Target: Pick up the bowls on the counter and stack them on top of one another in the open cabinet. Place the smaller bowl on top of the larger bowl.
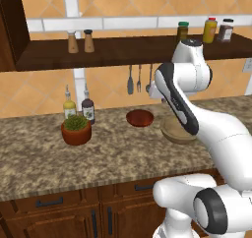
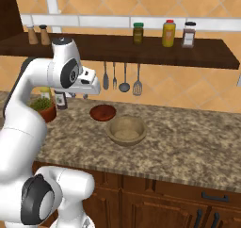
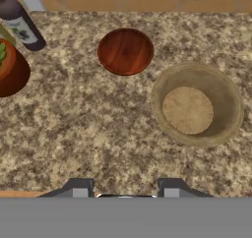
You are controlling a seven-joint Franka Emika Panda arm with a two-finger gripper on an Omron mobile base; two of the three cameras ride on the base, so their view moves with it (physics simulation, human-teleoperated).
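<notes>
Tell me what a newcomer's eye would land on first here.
The dark red bowl and the wider tan bowl sit side by side, apart, on the speckled granite counter. The end effector hovers open above them. A terracotta pot with a green plant stands to their left.

Both base views flank the counter [image 1: 39, 158]; hand view looks straight down

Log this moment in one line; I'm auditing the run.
stage: before pickup | pincer: open, above counter | red bowl: on counter | tan bowl: on counter, beside it | cabinet shelf: no bowls
</notes>
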